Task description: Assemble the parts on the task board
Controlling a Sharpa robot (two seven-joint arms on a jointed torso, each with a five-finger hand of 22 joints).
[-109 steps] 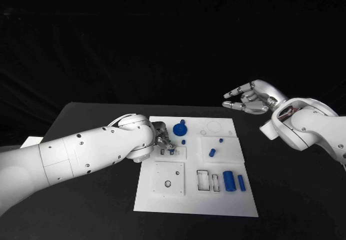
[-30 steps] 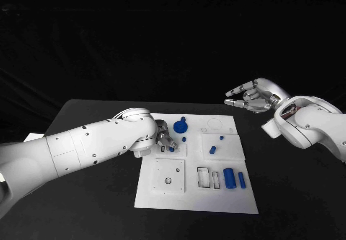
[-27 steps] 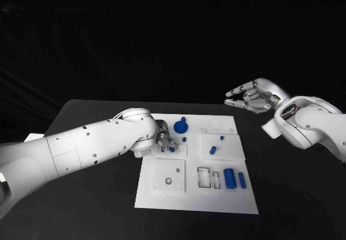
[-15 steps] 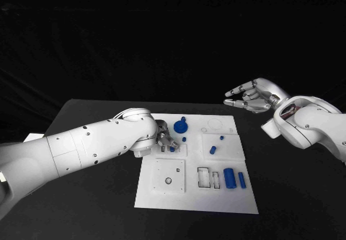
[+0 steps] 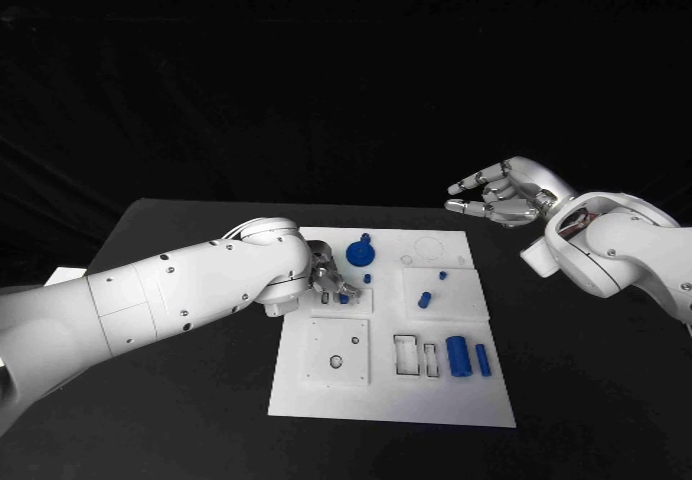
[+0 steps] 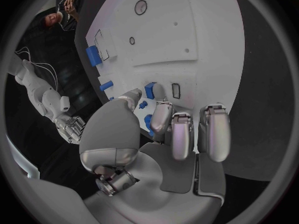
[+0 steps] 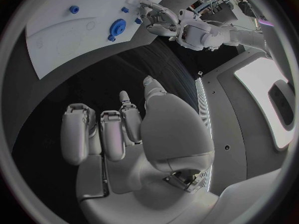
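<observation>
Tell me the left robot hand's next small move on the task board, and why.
Probably ease the left robot hand open and lift it off the small blue part at its fingertips. The hand is low over the task board, fingers opening around that piece in its small slot, while the right robot hand hangs off the board, holding nothing.

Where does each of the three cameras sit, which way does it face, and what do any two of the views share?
Head view: on the robot's head, looking down at the black table and the task board; both white arms show, left hand low over the board, right hand raised beyond it.
Left wrist view: behind the left hand, facing the task board and its blue parts.
Right wrist view: behind the right hand, facing the table.
Shared: all three show the task board; the right wrist view also shows the left hand.
</observation>
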